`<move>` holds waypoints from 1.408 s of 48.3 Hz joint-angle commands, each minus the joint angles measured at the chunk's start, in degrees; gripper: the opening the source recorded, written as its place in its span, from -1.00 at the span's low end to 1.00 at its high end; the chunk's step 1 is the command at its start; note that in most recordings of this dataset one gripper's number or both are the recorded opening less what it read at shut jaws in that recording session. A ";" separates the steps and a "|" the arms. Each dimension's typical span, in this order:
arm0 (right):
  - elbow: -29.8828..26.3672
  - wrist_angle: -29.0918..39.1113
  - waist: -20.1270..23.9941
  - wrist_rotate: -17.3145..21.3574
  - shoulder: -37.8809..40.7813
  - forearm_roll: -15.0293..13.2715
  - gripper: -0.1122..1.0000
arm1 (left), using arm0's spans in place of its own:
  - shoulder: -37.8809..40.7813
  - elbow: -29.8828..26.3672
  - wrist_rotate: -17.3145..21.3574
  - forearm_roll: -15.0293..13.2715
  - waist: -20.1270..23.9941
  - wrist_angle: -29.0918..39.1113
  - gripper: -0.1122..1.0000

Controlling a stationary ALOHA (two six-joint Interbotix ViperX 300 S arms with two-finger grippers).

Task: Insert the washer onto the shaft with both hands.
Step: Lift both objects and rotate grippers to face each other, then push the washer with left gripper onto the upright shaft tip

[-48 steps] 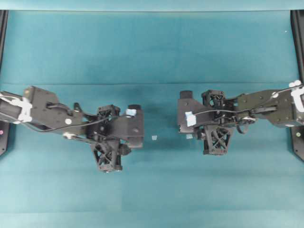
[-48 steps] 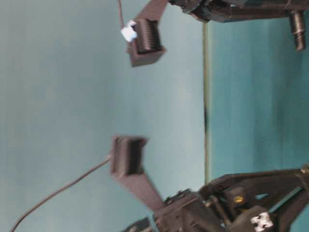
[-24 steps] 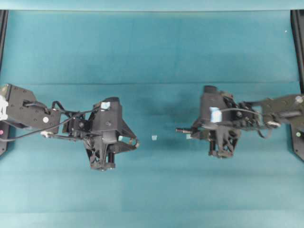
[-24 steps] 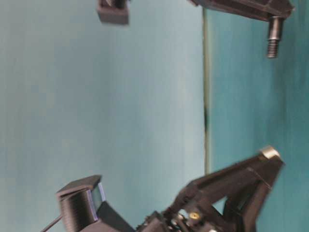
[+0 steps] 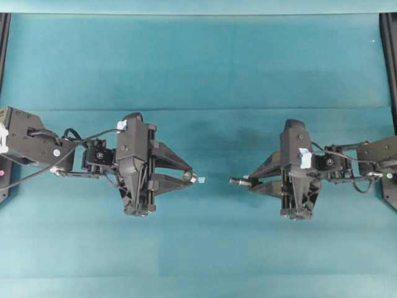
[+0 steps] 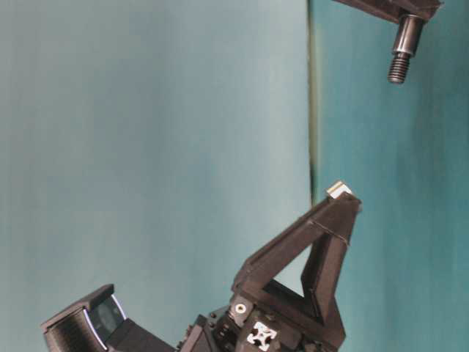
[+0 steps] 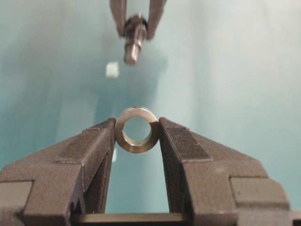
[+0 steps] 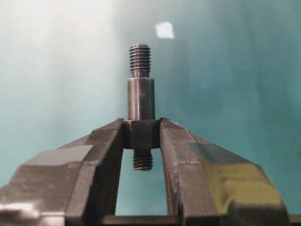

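We see the left gripper (image 7: 137, 134) part-way closed, its two fingertips clamped on the rim of the washer (image 7: 137, 130), whose hole faces across the gap. The right gripper (image 8: 141, 134) is pinched nearly together on the thick collar of the shaft (image 8: 140, 96) — threaded end pointing outward. From overhead the two tips face each other above the teal table (image 5: 198, 68), well apart, a pale tape scrap (image 5: 201, 180) just beside the washer (image 5: 193, 179).
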 commanded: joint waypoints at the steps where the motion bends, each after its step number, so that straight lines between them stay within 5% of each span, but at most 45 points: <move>1: 0.00 -2.64 0.88 0.70 0.18 0.09 -0.80 | 0.09 -0.53 -0.18 0.09 -0.18 -1.76 -0.15; 22: 0.44 -13.36 2.20 3.87 5.19 0.09 -0.80 | 4.48 -2.37 -3.87 0.09 -1.58 -6.42 -0.15; 68: 0.70 -21.27 2.29 5.45 7.47 0.09 -0.80 | 8.53 -4.83 -6.50 0.09 -1.76 -10.28 -0.15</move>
